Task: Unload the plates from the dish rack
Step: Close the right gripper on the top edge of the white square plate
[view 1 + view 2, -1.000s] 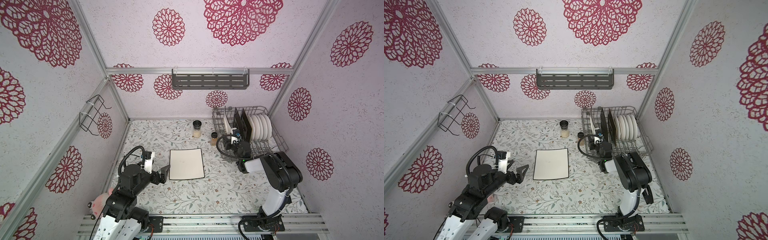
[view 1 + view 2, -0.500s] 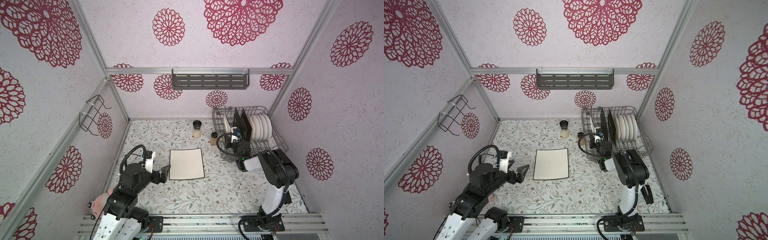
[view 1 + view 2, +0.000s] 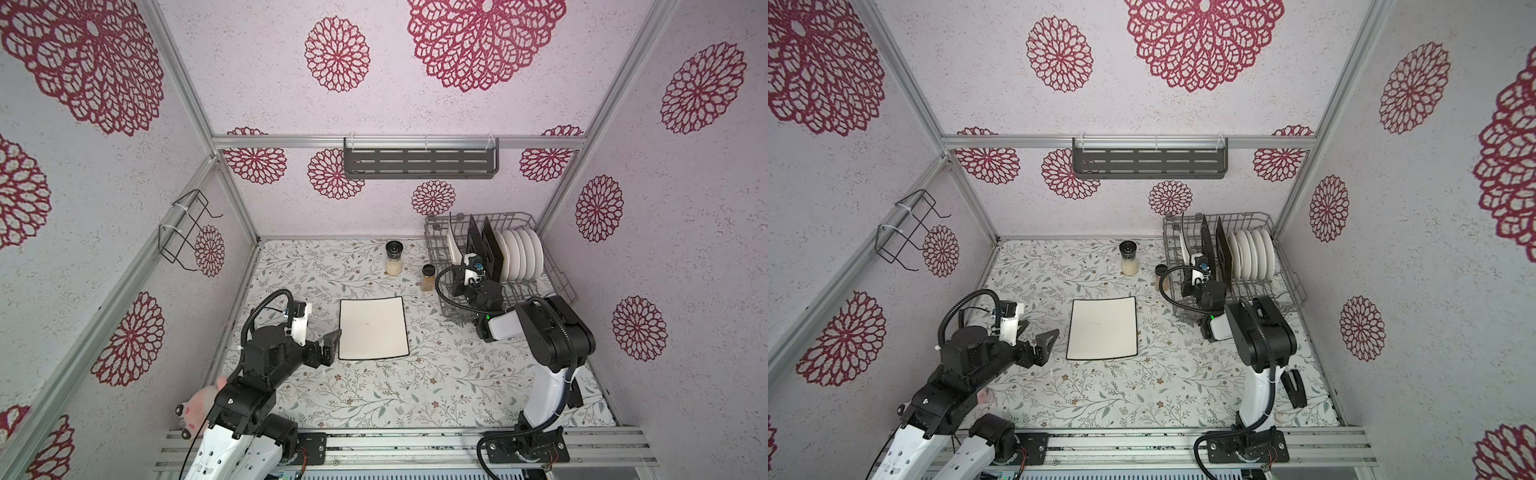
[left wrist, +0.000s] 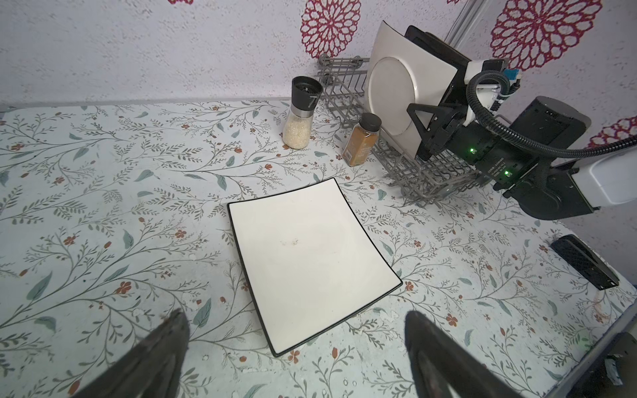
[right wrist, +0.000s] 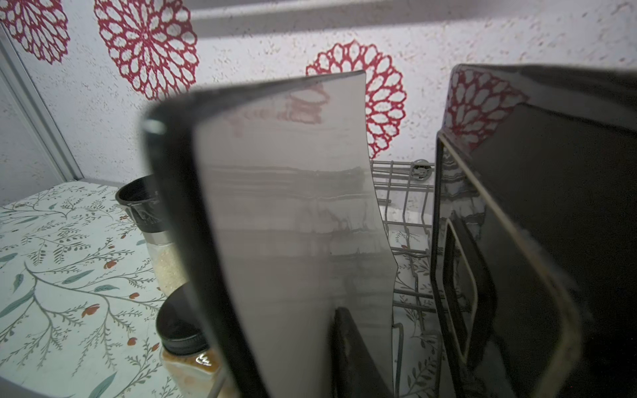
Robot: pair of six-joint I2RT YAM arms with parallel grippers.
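Item in hand: racked cream plate (image 4: 389, 86), rounded-square glazed ceramic with a dark rim and bowed edges, its face glossy enough to mirror the wall. You will find it standing nearly upright in the end slot of the dish rack (image 4: 424, 175), a grey wire basket of thin tines. Your right tool (image 4: 431, 106) straddles its near edge, one finger close against the face; whether the pinch is made cannot be told. Your left tool (image 3: 330, 347) hangs spread wide and empty just beside the flat cream plate (image 3: 372, 328), a match for the first, laid on the floral table (image 3: 415, 395). Also racked: black square plates (image 3: 473, 237), glossy, and a row of round white plates (image 3: 521, 257). Hazards, as judged: a narrow grip on slick glaze may let the plate pivot or slip once you lift. A slanted pull may snag its lower edge on the tines and drag the rack. The nearest black plate stands close and could be knocked. The amber spice jar (image 3: 428, 278) and the tall grinder (image 3: 393, 259) stand just outside the rack, towards the table's middle, and could be tipped. Ceramic set hard on ceramic could chip a rim.
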